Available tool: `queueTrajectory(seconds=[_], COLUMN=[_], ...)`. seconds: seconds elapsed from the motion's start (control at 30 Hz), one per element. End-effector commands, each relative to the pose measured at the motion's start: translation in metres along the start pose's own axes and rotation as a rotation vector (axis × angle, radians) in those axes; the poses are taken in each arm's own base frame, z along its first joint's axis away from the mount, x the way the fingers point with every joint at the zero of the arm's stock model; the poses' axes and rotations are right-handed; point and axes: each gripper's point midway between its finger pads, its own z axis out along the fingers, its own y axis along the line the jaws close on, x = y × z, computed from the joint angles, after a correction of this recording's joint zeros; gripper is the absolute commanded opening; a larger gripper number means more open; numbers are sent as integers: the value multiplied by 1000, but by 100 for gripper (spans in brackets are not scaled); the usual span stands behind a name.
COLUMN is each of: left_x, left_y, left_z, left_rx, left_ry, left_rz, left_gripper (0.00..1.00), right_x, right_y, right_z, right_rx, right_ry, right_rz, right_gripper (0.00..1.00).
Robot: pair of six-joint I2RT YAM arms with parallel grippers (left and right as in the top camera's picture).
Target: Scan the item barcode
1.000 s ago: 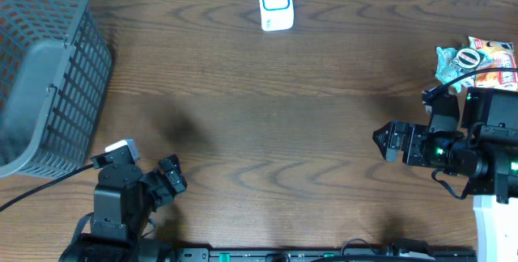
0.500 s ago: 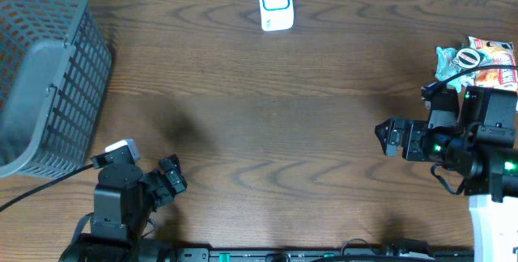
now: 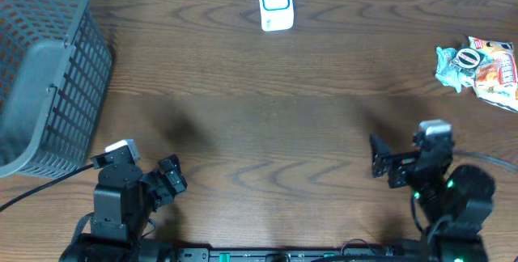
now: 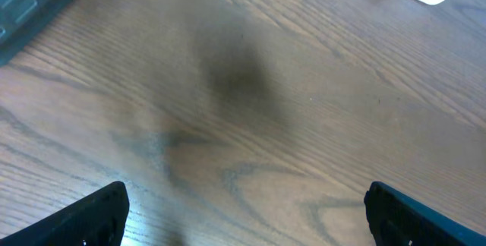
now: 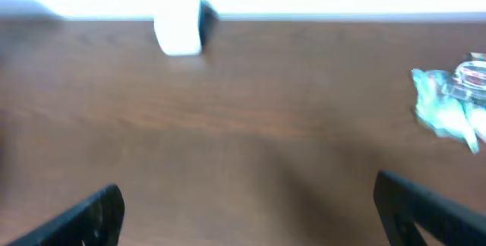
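Dark brown wooden table (image 3: 267, 124) is filling the view. A crinkled orange-and-teal snack packet (image 3: 481, 66) is lying at its right edge, well apart from both arms. A small white-and-blue scanner (image 3: 275, 3) is standing at the far edge, and a grey plastic mesh basket (image 3: 40, 76) is sitting at left. The left gripper (image 3: 174, 179) and right gripper (image 3: 382, 161) are hovering near the front edge, jaws spread wide, holding nothing.

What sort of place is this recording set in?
Probably a mock shop checkout set up on a wooden table. What looks like a white barcode scanner stands at the far edge, a grey plastic shopping basket sits at the left, and a snack packet lies at the right.
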Motion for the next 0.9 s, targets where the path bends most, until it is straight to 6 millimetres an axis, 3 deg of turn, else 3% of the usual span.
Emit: queueTrajectory(seconds=[0.0,0.23,0.6,0.87], left_x=[-1,-1,-1,-1], left_y=[0,0,0,0], left_z=[-1,-1,-1,-1], left_rx=[0,0,0,0], left_ry=[-7,-7,-7,-7], left_rz=[0,0,0,0], left_gripper=[98,98,98,98], right_x=[12,12,33,35], right_y=[13,26,6,-10], right_z=[5,12,21,20], right_rx=[-55,-92,17,107], right_ry=[-96,-310,-365,-379], right_rz=[-50,-126,-31,19], right_gripper=[99,99,99,99])
